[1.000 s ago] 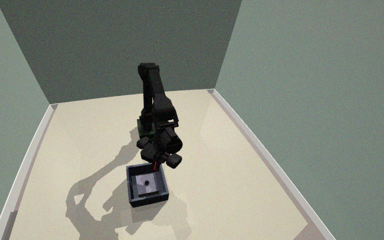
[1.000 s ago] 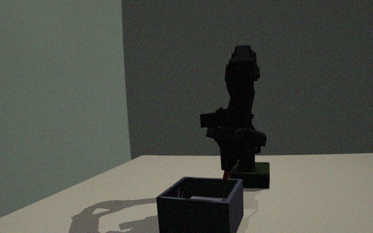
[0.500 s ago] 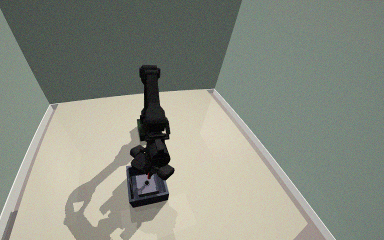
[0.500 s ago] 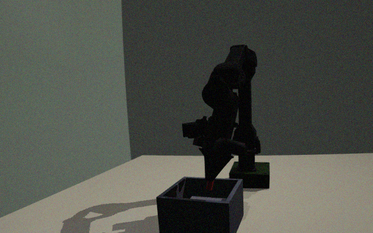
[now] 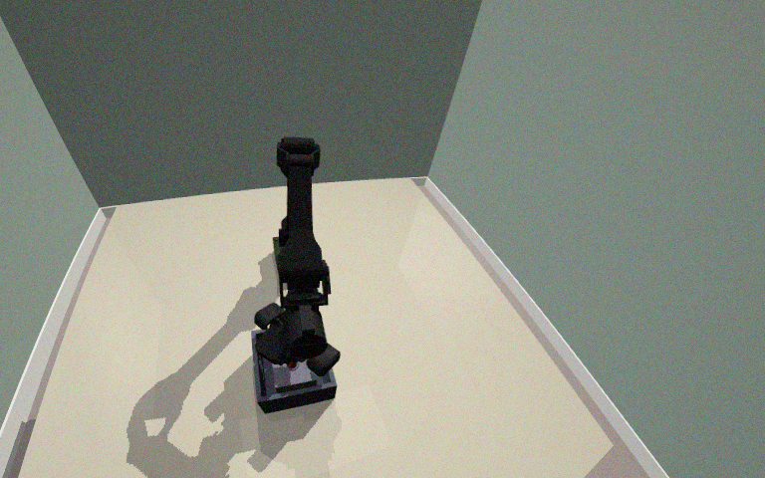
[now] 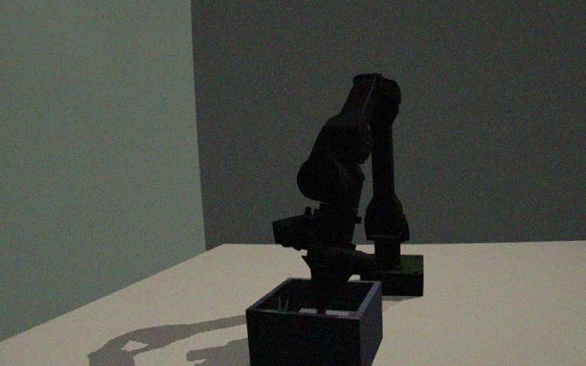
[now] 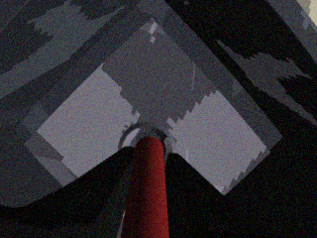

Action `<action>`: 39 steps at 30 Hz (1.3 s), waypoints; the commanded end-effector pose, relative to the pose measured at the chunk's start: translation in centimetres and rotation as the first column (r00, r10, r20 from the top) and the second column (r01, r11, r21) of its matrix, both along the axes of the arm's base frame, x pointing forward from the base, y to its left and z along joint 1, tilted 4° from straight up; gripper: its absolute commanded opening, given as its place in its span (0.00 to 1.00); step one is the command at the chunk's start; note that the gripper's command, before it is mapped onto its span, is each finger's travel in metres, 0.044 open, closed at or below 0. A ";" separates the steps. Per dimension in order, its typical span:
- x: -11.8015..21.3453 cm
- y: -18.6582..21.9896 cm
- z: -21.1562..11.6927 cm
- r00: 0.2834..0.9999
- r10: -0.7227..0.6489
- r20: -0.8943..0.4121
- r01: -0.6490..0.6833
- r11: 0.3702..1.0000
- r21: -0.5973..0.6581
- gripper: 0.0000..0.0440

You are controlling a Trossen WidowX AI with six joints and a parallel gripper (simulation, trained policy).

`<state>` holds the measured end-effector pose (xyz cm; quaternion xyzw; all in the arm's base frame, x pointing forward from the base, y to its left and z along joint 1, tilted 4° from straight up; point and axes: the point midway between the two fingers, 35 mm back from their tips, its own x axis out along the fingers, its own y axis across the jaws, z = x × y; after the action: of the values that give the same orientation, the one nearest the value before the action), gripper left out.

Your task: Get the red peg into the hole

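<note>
Up close in the wrist view, here's the red peg [image 5: 292,364] [image 6: 321,310] [image 7: 148,190], a smooth, matte round rod running up from the bottom edge, just right of the lower left, to the middle of the frame! Dark fingers flank it, and the gripper [image 6: 323,297] [image 7: 150,160] is nearly shut, clamped on that slim rod. The peg's far end sits right at the dark round hole [image 7: 158,135] in the plate, and whether it has gone in at all, I can't tell. Around it lies the pale grey plate [image 5: 302,376] [image 7: 218,144], flat, smooth and square-cornered, a jagged-edged shadow thrown across it. Out to the exterior view: the open box [image 5: 299,401] [image 6: 304,341], slate-dark and straight-walled, fills the bottom centre, and the fingers reach down inside its rim, red showing just above the pale plate. Behind, the black arm [image 5: 300,208] [image 6: 382,159], all rounded joints and blocky links, bends over right of centre. Farther back on the right sits its dark green, boxy base [image 6: 414,278], on the cream tabletop [image 5: 451,338] [image 6: 484,319], and beyond that rises a grainy grey-green wall [image 5: 253,84] [image 6: 475,129].

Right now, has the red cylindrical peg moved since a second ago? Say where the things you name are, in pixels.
Yes: the red cylindrical peg [image 5: 291,364] [image 6: 321,310] [image 7: 147,190] was by the far rim of the dark open-topped box [image 5: 296,403] [image 6: 302,341]; now its tip is down at the plate's hole.
</note>
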<state>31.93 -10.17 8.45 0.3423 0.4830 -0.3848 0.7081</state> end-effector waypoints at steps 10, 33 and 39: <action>1.3 -1.1 -0.8 0.996 0.057 -0.065 -0.058 0.998 -0.011 0.33; 4.8 -4.3 -0.1 0.987 0.116 -0.115 -0.116 0.993 0.007 0.26; 5.2 -5.5 0.0 0.985 0.118 -0.123 -0.118 0.993 0.010 0.24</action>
<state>36.55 -14.68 8.45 0.2898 0.5509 -0.3597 0.6951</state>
